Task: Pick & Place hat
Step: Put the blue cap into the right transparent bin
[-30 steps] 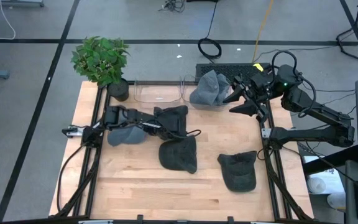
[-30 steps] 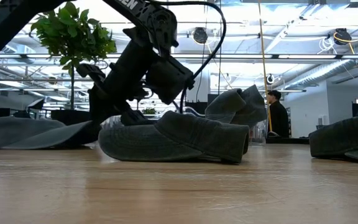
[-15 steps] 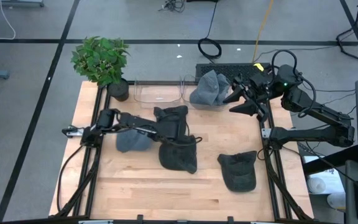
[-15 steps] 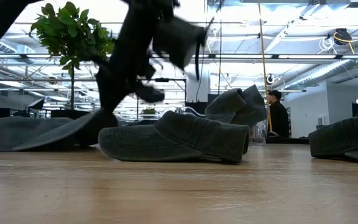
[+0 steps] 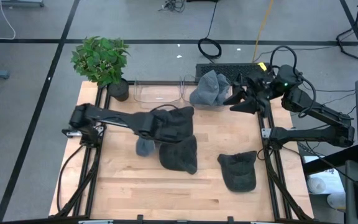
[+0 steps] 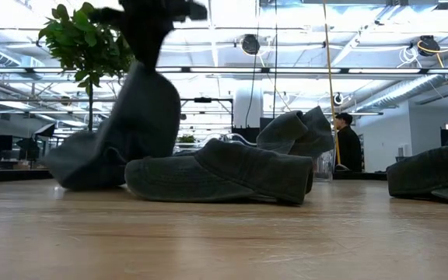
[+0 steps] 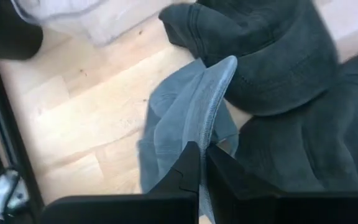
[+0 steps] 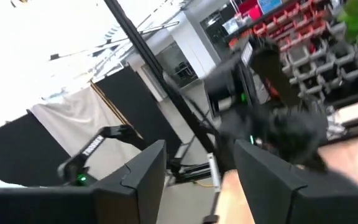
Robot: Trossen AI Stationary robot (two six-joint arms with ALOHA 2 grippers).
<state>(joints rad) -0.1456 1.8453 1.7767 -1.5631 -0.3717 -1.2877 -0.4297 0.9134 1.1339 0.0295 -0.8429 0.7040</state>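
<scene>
A blue-grey hat (image 5: 145, 147) hangs from my left gripper (image 7: 199, 163), which is shut on it above the table's middle-left (image 5: 149, 132). In the low view the hat (image 6: 127, 124) droops from the gripper down to the wood. Three dark hats lie flat on the table: one (image 5: 176, 121) beside the gripper, one (image 5: 179, 154) at the middle, one (image 5: 238, 170) to the right. Another grey-blue hat (image 5: 209, 90) sits in a clear container at the far edge. My right gripper (image 5: 241, 99) is open in the air near the far right corner. My left gripper pinches the blue-grey hat's stitched edge (image 7: 209, 127) between its two fingers, coming from above and pointing down. The hat hangs slack and folded below the fingers. Its lower end (image 6: 80, 169) rests on the table.
A potted plant (image 5: 101, 62) stands at the far left corner. Clear plastic containers (image 5: 157, 92) line the far edge. A dark box (image 5: 222, 70) lies behind them. Bare wood lies along the near edge (image 5: 166, 193). A person (image 6: 347, 148) stands in the room beyond.
My left gripper has risen and moved toward the table's right while shut on the blue-grey hat. The hat, which lay spread flat on the table, now hangs gathered below the fingers, with only its lower end on the wood.
</scene>
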